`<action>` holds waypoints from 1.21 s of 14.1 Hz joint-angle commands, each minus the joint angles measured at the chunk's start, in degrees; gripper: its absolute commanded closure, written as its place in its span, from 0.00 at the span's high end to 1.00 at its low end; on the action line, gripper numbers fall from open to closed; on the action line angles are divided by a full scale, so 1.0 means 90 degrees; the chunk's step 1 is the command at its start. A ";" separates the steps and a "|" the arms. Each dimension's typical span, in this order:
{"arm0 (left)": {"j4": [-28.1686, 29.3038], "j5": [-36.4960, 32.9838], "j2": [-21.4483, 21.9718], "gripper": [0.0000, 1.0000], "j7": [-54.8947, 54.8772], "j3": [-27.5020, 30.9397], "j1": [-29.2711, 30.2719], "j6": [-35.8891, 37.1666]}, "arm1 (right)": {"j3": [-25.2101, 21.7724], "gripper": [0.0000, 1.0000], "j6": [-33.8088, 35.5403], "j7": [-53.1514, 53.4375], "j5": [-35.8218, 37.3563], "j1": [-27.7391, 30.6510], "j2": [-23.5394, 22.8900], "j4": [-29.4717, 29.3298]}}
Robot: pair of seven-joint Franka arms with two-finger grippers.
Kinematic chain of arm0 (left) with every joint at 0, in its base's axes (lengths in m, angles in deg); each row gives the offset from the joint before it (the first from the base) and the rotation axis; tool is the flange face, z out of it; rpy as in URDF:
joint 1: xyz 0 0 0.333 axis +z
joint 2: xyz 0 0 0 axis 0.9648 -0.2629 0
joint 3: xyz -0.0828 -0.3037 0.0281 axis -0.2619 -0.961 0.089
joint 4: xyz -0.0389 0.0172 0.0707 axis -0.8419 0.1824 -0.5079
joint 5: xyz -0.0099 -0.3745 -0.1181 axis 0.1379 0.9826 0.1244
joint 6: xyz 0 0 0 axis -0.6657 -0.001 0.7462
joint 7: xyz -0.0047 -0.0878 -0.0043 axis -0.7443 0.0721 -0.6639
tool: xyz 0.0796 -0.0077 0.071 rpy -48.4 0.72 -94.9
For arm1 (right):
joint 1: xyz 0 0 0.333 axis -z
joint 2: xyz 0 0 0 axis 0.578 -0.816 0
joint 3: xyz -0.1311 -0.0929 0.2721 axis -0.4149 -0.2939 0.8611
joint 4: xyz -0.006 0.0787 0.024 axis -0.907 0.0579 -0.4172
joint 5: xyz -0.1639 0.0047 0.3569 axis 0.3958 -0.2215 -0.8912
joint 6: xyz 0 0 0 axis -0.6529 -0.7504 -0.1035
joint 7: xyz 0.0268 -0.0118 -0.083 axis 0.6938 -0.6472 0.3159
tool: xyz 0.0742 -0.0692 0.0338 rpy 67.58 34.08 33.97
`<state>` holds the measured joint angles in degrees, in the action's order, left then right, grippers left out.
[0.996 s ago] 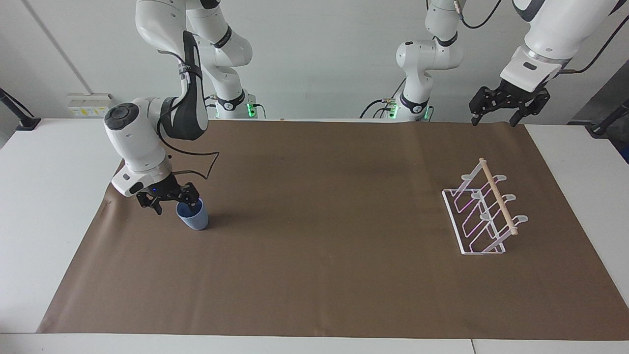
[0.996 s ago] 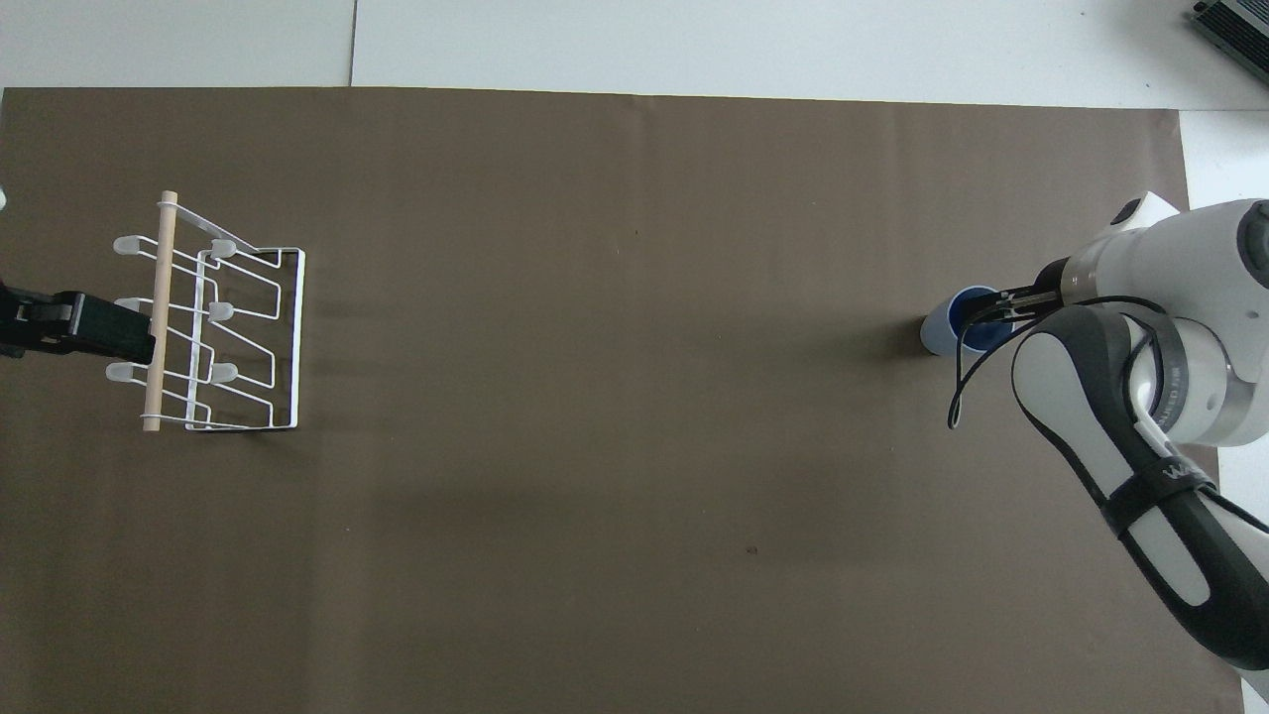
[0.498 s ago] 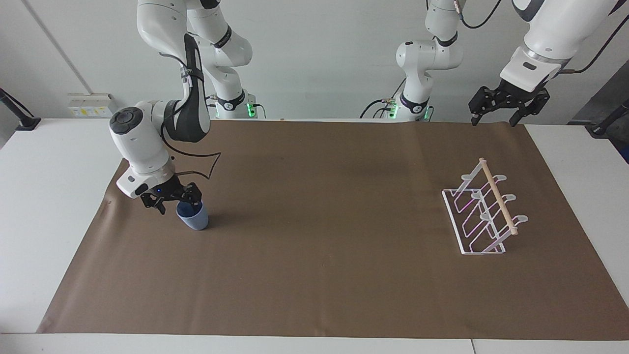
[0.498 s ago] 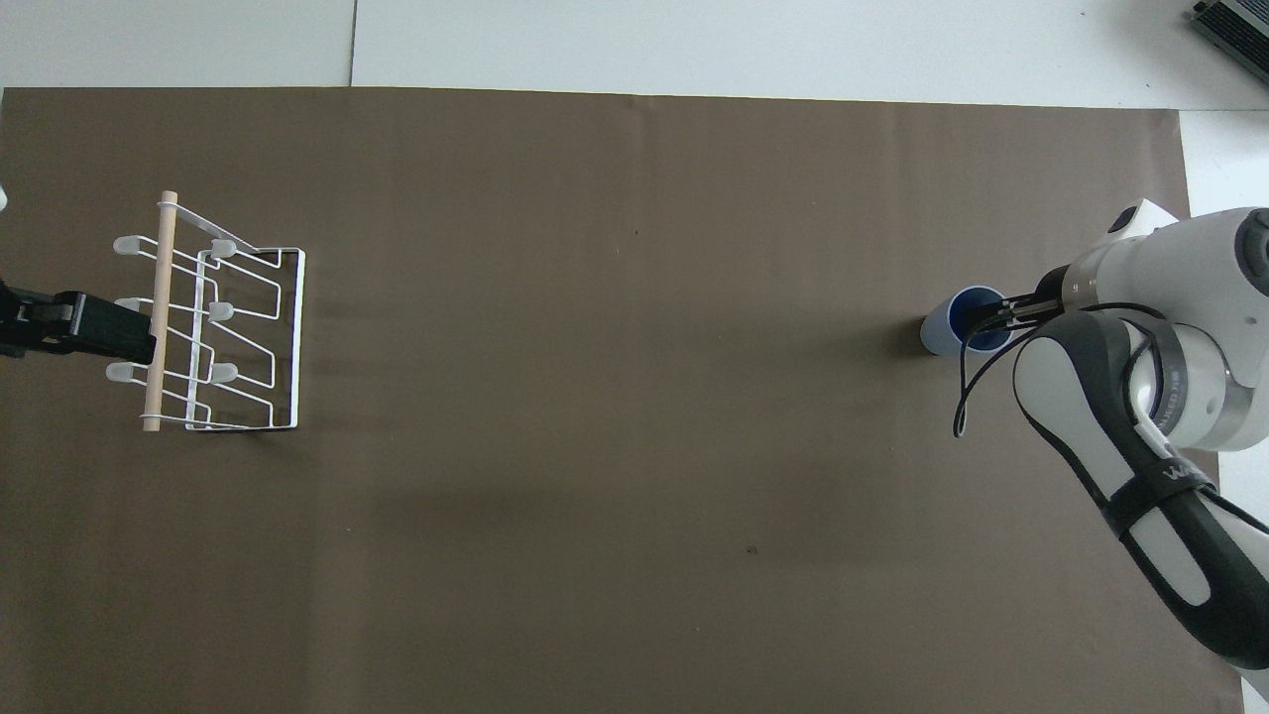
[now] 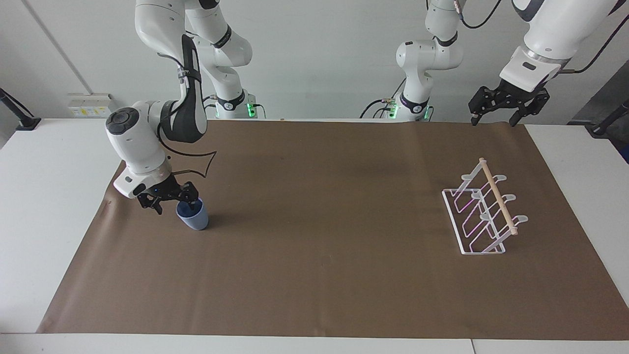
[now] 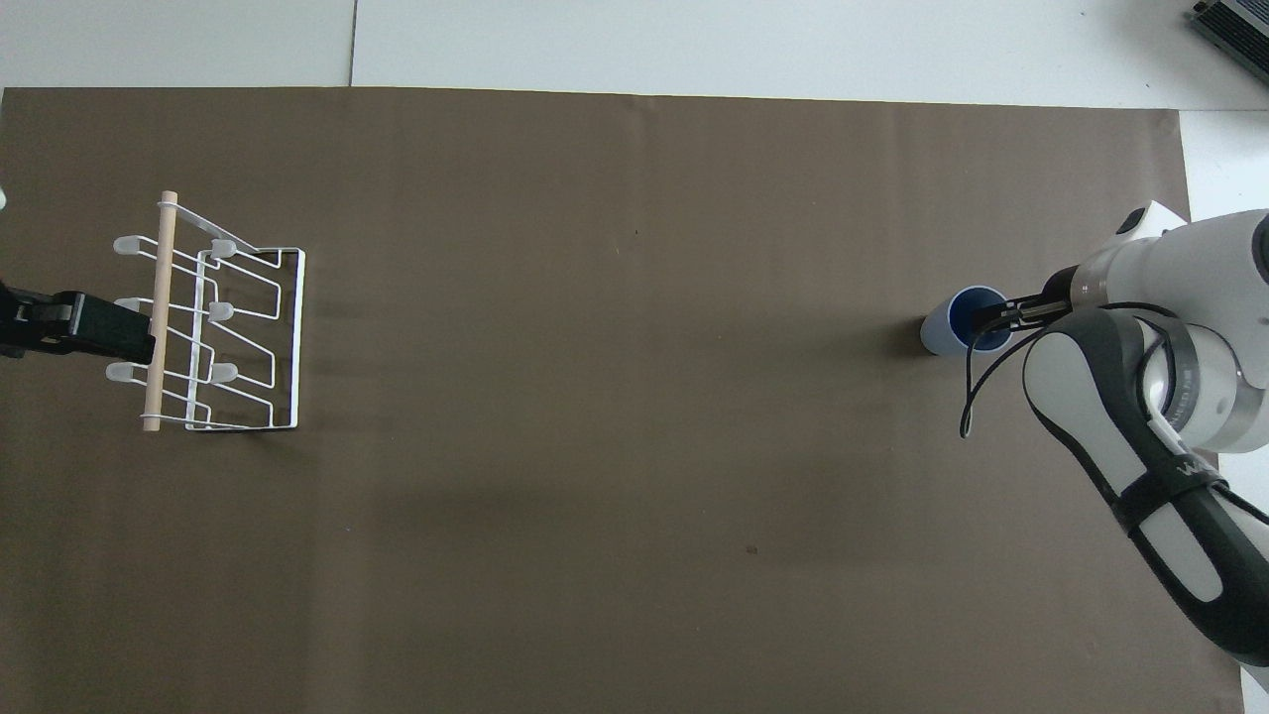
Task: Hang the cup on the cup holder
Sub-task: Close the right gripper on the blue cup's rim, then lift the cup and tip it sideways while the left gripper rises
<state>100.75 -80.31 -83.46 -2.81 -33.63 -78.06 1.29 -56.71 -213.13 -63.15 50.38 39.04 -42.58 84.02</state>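
You see the right gripper (image 5: 173, 202) at the cup's (image 5: 193, 216) rim, grip unclear; the left gripper (image 5: 494, 119) waits open, up above the cup holder (image 5: 484, 211).

A light-blue cup (image 5: 193, 217) stands upright on the brown paper mat (image 5: 324, 246), toward the right arm's end of the table. The right gripper (image 5: 172, 199) is down at the cup's rim, with one finger (image 5: 189, 198) dipping inside the mouth; the rest of it sits just beside the cup. The white wire cup holder (image 5: 484, 214) stands well apart from the cup, toward the left arm's end. The left gripper (image 5: 494, 118) hangs open, raised, well apart from the cup.
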 commanded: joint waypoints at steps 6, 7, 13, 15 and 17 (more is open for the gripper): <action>0.0162 0.0015 0.0153 1.00 0.0042 0.0008 0.0036 0.0007 | 0.0037 0.00 0.0177 -0.0228 -0.0283 0.0054 0.0076 -0.0005; 0.0162 0.0015 0.0153 1.00 0.0042 0.0008 0.0036 0.0016 | 0.0037 0.00 0.0313 -0.0218 -0.0283 0.0044 0.0076 -0.0141; 0.0162 0.0015 0.0153 1.00 0.0042 0.0008 0.0036 -0.0013 | 0.0183 0.00 0.1631 -0.0248 -0.1170 0.0015 0.0193 -0.1127; 0.0152 0.0015 0.0153 1.00 0.0032 0.0008 0.0026 -0.0013 | 0.0223 0.00 0.2022 -0.0257 -0.1473 0.0005 0.0232 -0.1372; 0.0162 0.0015 0.0153 1.00 0.0032 0.0008 0.0026 -0.0013 | 0.0368 0.00 0.2130 -0.0257 -0.1815 0.0005 0.0349 -0.1383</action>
<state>100.77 -80.31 -83.45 -2.81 -33.56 -78.02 1.28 -54.59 -195.66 -63.40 37.40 38.60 -40.21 72.16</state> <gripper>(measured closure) 0.000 0.956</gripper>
